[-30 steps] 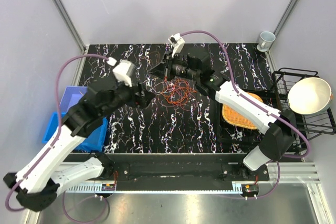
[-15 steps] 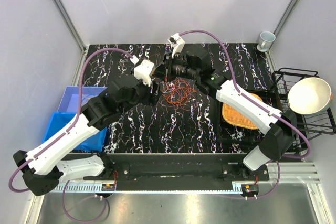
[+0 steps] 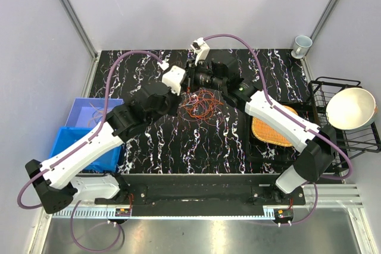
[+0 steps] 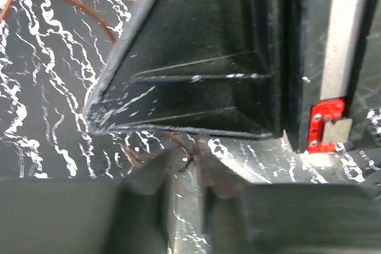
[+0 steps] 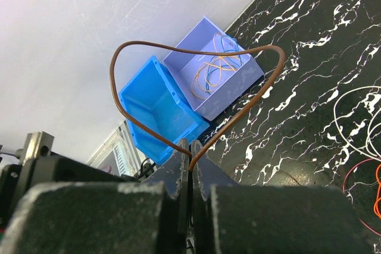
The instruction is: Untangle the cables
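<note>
Dozens of thin loops, mostly orange and red with a few pale ones, make up the cables (image 3: 202, 104), which lie in a loose heap on the black marbled bench (image 3: 196, 147), toward its far middle. In the overhead view both arms meet at the heap's far-left edge. The right end effector (image 3: 190, 82) comes in from the right and the left end effector (image 3: 183, 93) from the near left, so the two tips are just beside each other.

The right wrist view shows the right end effector (image 5: 190, 162) pressed together on one brown cable (image 5: 111, 75), which rises out of the fingers in a broad arch. In the left wrist view the left end effector (image 4: 186, 168) is blurred. Its fingers stand close, with only a narrow slot between them, and a fine reddish strand (image 4: 178, 145) lies at their tips. Whether it is pinched I cannot tell.

A lilac bin (image 5: 233, 89) off the left edge of the bench holds a few orange and blue wires, and a blue bin (image 5: 149, 102) sits touching it. On the right side of the bench lies a woven orange mat (image 3: 271, 130). Beyond it stands a black wire rack (image 3: 324, 84) carrying a pale bowl (image 3: 351, 108), and a cup (image 3: 302, 44) stands at the far right corner.
</note>
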`<state>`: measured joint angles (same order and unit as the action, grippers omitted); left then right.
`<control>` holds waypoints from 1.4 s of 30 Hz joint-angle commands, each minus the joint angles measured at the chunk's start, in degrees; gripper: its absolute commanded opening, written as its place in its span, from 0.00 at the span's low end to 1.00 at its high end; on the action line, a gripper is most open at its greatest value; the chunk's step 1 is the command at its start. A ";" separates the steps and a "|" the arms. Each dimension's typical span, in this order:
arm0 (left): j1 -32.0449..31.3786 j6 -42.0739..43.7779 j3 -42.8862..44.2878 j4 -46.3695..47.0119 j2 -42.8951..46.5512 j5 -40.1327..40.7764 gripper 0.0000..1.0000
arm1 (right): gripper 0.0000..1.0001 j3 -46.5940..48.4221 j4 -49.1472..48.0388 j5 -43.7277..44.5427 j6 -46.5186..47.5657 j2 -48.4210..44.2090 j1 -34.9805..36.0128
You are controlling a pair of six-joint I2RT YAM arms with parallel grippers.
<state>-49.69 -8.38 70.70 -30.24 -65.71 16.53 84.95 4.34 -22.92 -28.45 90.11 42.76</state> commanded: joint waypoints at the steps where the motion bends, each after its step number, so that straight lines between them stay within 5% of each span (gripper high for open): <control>1: -0.93 0.47 2.60 3.43 -0.29 2.36 0.02 | 0.00 0.84 -0.74 1.65 -0.73 -2.57 0.39; 5: -1.29 0.12 2.08 4.13 1.20 3.06 0.00 | 0.00 -0.04 -0.74 2.52 -1.08 -2.57 0.39; 7: -1.37 -0.05 1.03 4.75 2.60 3.33 0.00 | 0.25 -0.92 -0.65 5.15 -1.09 -2.92 0.30; 10: -1.37 -0.49 1.98 1.08 3.40 6.13 0.00 | 0.87 -1.36 1.10 11.21 0.49 -3.79 0.30; 12: -1.29 -0.76 4.53 -2.00 3.49 10.34 0.00 | 0.99 -1.36 4.18 18.04 1.29 -4.50 -0.39; 16: 0.03 -0.85 10.94 -11.83 3.66 17.56 0.00 | 1.00 -4.77 6.03 22.12 -0.11 -6.08 -4.87; 22: 11.09 -2.25 18.77 -20.81 3.66 18.71 0.00 | 1.00 -12.34 6.03 22.21 -2.05 -7.66 -11.20; 32: 24.11 -4.80 29.04 -28.55 3.75 25.18 0.00 | 1.00 -16.04 4.45 19.67 0.49 -4.86 -11.65; 42: 28.33 -14.46 26.69 -37.60 9.02 40.15 0.00 | 0.99 -17.09 3.05 15.80 0.24 -2.83 -12.00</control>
<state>-22.94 -17.58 98.30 -63.90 -59.11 48.49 68.07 10.22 -4.84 -28.91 86.91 31.00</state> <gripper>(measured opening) 0.012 0.994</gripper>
